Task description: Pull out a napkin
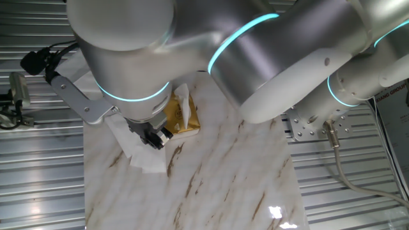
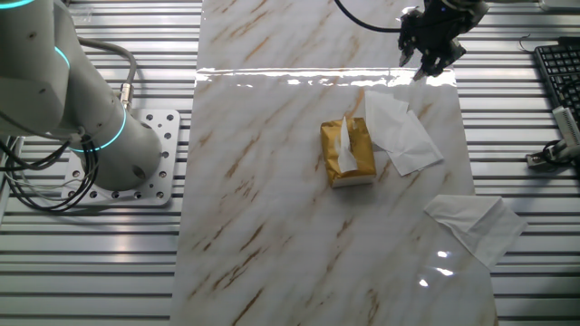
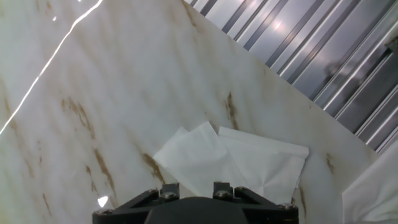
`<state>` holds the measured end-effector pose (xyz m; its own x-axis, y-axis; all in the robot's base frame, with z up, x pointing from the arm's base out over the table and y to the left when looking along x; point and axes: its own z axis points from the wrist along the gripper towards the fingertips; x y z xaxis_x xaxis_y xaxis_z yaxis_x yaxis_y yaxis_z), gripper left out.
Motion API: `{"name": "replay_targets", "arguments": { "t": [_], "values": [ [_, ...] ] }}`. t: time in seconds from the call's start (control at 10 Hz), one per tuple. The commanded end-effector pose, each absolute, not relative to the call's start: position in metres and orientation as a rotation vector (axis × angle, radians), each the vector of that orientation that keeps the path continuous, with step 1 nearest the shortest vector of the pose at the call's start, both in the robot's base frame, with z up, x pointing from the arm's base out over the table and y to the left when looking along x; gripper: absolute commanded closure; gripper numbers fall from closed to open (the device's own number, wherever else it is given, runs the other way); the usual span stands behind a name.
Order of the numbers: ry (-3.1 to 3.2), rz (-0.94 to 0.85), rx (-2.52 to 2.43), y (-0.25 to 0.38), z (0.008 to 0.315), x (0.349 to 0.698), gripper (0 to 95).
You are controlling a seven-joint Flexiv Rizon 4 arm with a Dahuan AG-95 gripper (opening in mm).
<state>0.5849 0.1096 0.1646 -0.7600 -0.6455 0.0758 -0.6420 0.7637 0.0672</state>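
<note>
A golden-yellow packet lies on the marble table. The napkin, a small white sheet, sticks up out of the packet's slot. Both also show in one fixed view, the packet and the napkin. My gripper hangs over the far edge of the table, beyond the packet and apart from it. It looks open and holds nothing. In one fixed view the gripper is beside the packet, above loose white sheets. The hand view shows the gripper's two fingertips, apart, at the bottom edge.
Larger flat white napkins lie right of the packet and show below the hand. Another white napkin lies near the table's right edge. Ribbed metal surrounds the table. A keyboard is at the far right.
</note>
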Motion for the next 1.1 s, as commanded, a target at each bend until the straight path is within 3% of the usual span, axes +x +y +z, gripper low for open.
{"name": "replay_targets", "arguments": {
  "t": [0.1, 1.1],
  "values": [
    [-2.876, -0.07, 1.025, 0.1094, 0.1647, 0.5849, 95.0],
    [-2.889, -0.027, 0.938, 0.1093, 0.1647, 0.5848, 95.0]
  ]
}}
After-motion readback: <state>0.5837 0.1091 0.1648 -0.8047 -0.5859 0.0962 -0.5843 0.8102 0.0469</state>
